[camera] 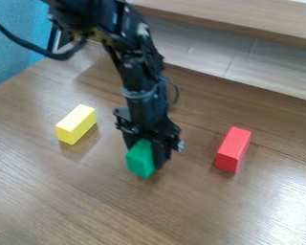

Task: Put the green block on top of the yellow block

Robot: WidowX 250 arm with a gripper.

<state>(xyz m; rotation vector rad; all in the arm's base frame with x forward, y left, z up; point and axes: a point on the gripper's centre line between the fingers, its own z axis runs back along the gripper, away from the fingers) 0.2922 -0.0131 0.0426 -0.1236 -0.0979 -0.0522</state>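
Near the middle of the camera view, the black gripper [146, 148] points down at the table, shut on the green block [140, 161]. The block's front part shows below the gripper, close to the table; its rear and right side are partly hidden. Whether its underside touches the wood cannot be told. To the left, apart from the gripper, the yellow block [76, 125] lies on the table with its long side slanting up to the right.
A red block [233, 150] lies on the wooden table [72, 201] to the right of the gripper. Behind are a pale tiled strip [245, 67] and a raised wooden ledge [245, 19]. A black cable loops at the upper left beside a blue surface [15, 57].
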